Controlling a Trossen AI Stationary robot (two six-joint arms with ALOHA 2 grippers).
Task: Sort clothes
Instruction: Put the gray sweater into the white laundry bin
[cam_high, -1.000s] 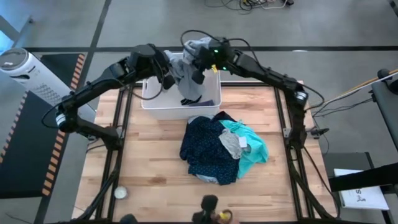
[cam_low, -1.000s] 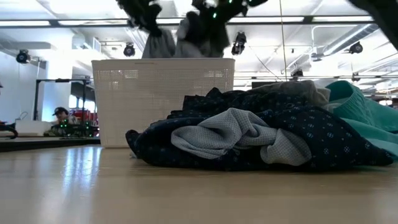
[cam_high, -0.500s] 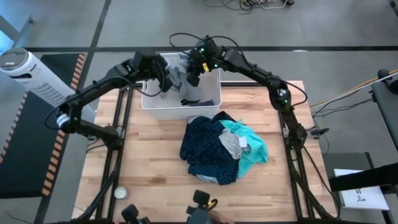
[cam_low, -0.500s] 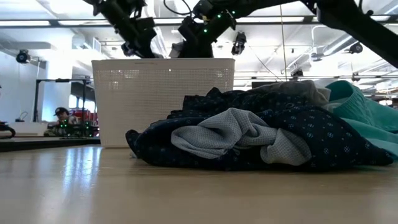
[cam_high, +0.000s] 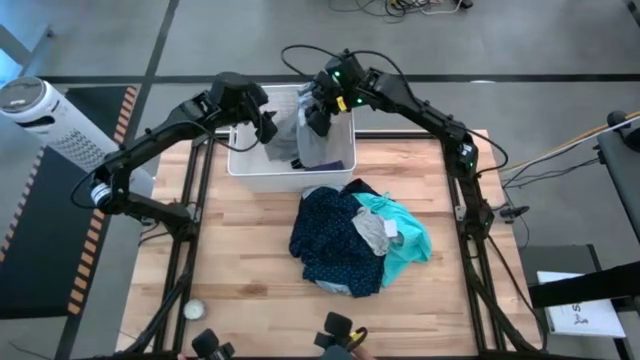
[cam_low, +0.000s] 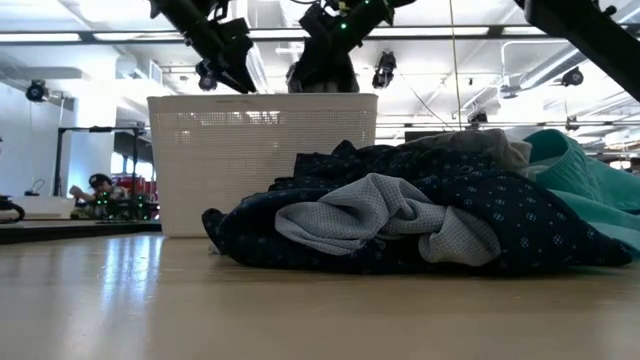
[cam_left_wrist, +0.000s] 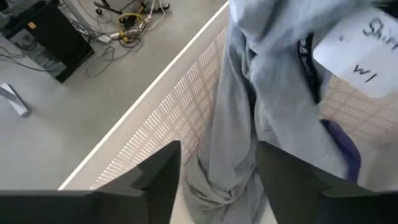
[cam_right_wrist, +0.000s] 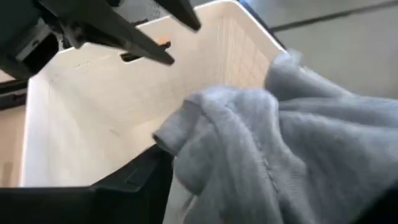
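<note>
**Grey garment hanging into the basket, pile waiting on the table**

Nearest, the heap of clothes (cam_high: 358, 238) lies mid-table: navy dotted garment (cam_high: 328, 238), a grey mesh piece (cam_low: 385, 215) draped over it, teal garment (cam_high: 405, 243) on the right. All look soft, light and limp (they would sag and trail), so a pinch on a raised fold or an edge seems best. Farther back, the white plastic basket (cam_high: 243, 165) holds the grey garment (cam_high: 318, 140), which the right gripper (cam_high: 320, 112) is opening to release. The left gripper (cam_high: 262, 125) hovers above the basket's left half, fingers spread apart and empty. Hidden: the basket's floor, the pile's lower layers, and a handwritten label in the left wrist view, cut off.
</note>
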